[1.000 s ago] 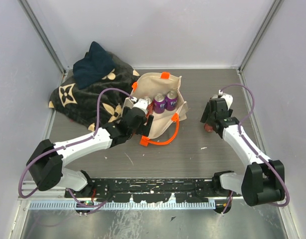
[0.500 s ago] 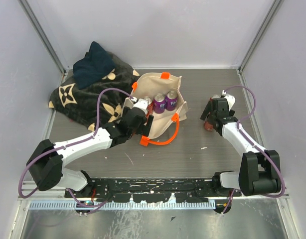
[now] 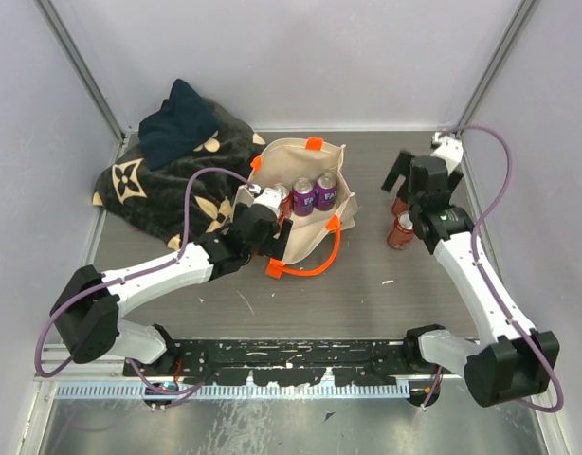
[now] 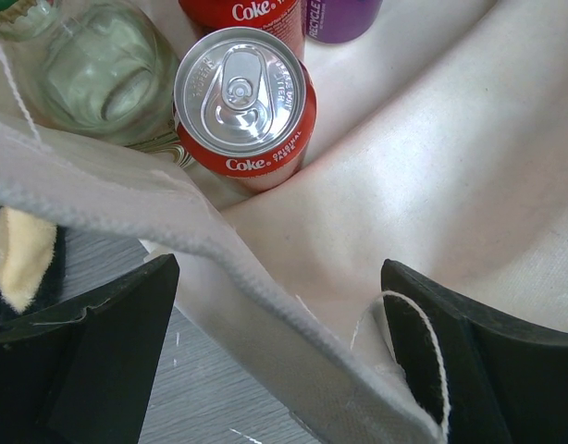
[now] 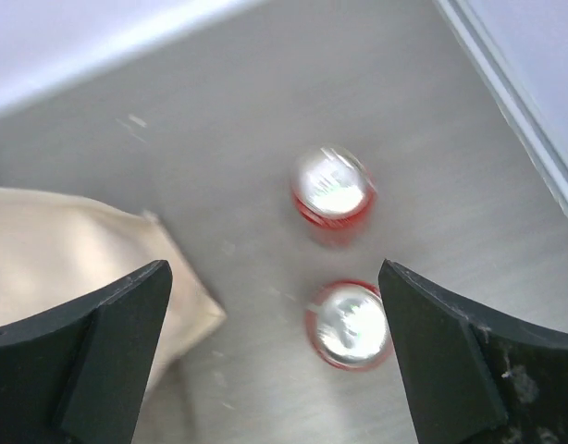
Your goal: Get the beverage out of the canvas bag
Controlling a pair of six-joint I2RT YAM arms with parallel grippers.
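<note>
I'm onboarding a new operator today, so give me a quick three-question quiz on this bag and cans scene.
1. True or false: the right gripper is holding a can.
2. How many red cans stand on the table outside the canvas bag? A one, B two, C four.
3. Which brand is printed on the bagged can just ahead of the left gripper?

Key: 1 false, its jaws are open with nothing between them. 2 B. 3 Coke.
</note>
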